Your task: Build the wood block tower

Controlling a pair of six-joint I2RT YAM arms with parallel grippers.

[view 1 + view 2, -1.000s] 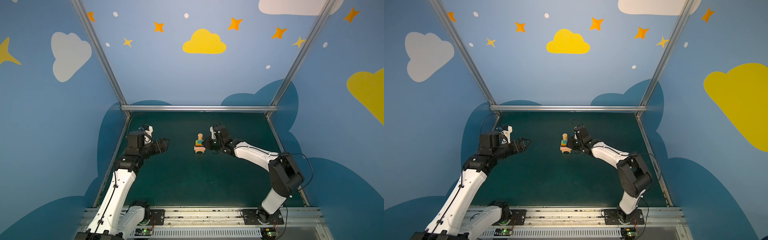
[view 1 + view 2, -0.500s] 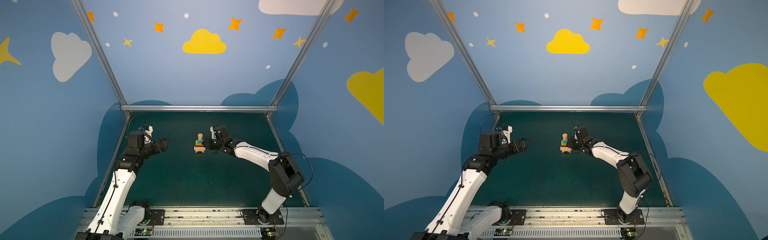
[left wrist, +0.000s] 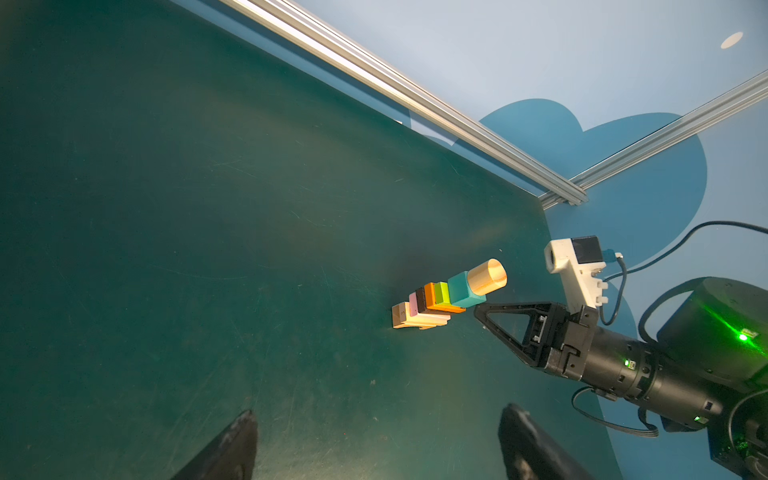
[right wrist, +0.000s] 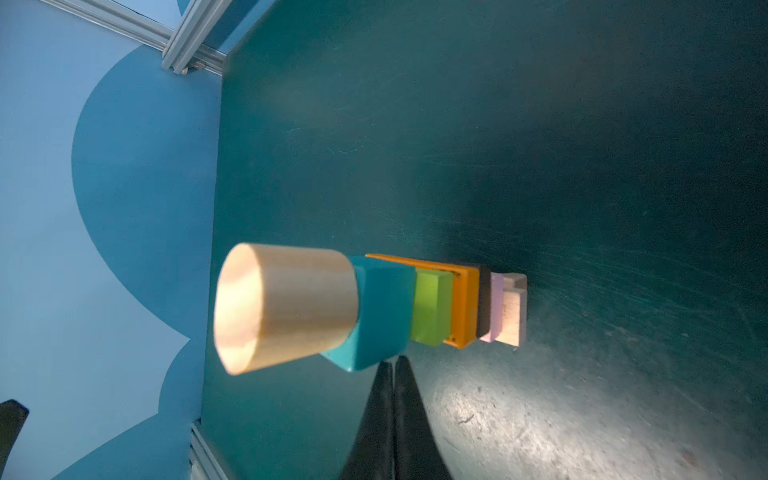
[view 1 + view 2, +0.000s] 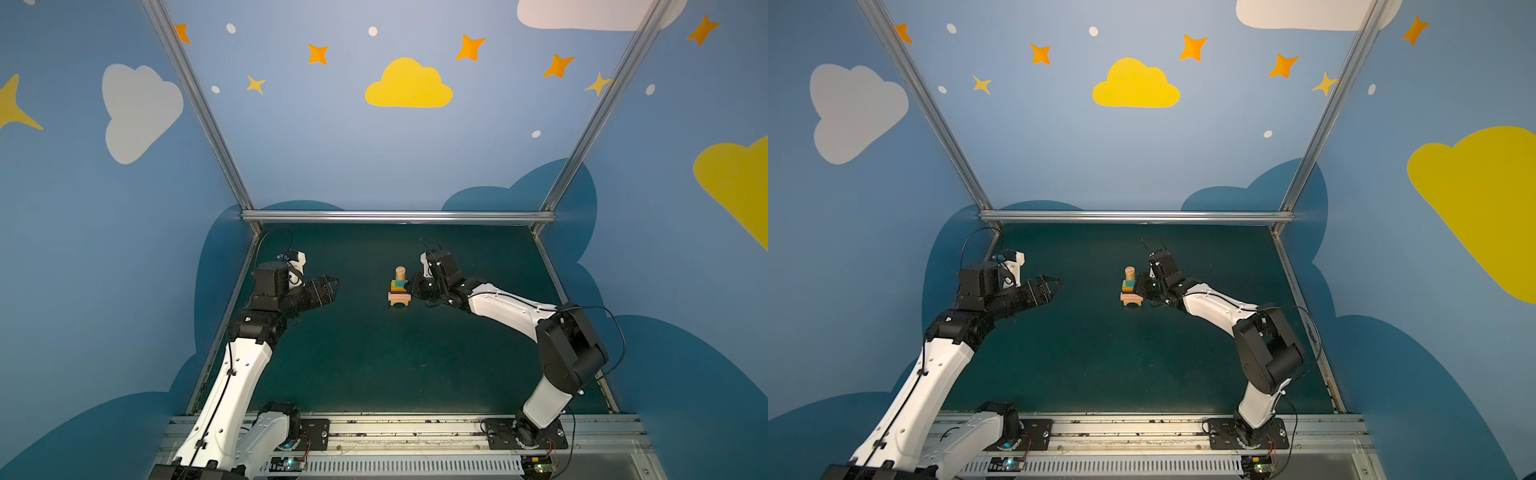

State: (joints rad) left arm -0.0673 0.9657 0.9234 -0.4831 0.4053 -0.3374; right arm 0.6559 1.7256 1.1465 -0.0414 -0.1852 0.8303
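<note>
The right gripper (image 4: 392,362) has its two black fingers pressed together with nothing between them. Its tip is just beside the lower corner of one teal wooden cube (image 4: 382,311); whether they touch cannot be told. That cube sits second from the top of the single upright wood block tower (image 5: 400,289). Above it stands one tan wooden short cylinder (image 4: 286,307). Below it lie one lime green brick (image 4: 432,307), one orange brick (image 4: 463,307), one dark brown brick (image 4: 484,303), one pink brick (image 4: 496,309) and one tan wooden arch (image 3: 401,316). A separate tan plank cannot be made out. The tower stands mid-way across the dark green tabletop (image 5: 374,365). The left gripper (image 5: 332,284) is spread wide and empty, well apart from the tower.
</note>
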